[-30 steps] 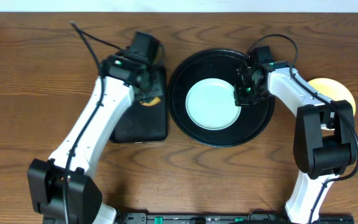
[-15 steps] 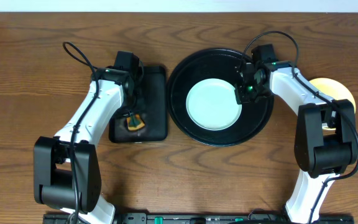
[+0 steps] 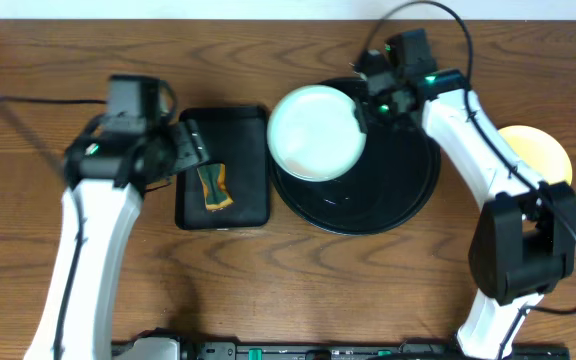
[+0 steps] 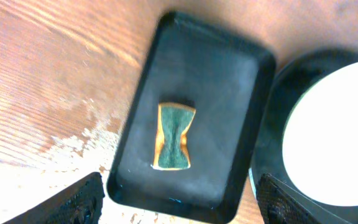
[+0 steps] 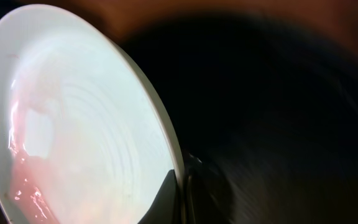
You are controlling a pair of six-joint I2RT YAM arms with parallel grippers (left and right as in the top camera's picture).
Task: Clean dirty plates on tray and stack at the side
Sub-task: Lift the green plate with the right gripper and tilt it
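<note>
My right gripper (image 3: 364, 106) is shut on the right rim of a light blue plate (image 3: 313, 132). It holds the plate tilted above the upper left part of the round black tray (image 3: 398, 195). In the right wrist view the plate (image 5: 73, 112) shows a reddish smear at its lower left, and the fingers (image 5: 178, 186) pinch its rim over the dark tray (image 5: 278, 124). My left gripper (image 3: 192, 150) is open with nothing in it, raised over the left edge of the rectangular tray. A pale yellow plate (image 3: 540, 150) lies at the right, partly behind the right arm.
A green and yellow sponge (image 3: 213, 187) lies loose on the small rectangular black tray (image 3: 238, 135). The left wrist view looks down on the sponge (image 4: 174, 137) and that tray (image 4: 210, 74), with wooden table on the left.
The left gripper let go of the sponge onto the rectangular tray, opened and pulled back to the left. The right gripper lifted the blue plate off the round tray's middle, up and left.
</note>
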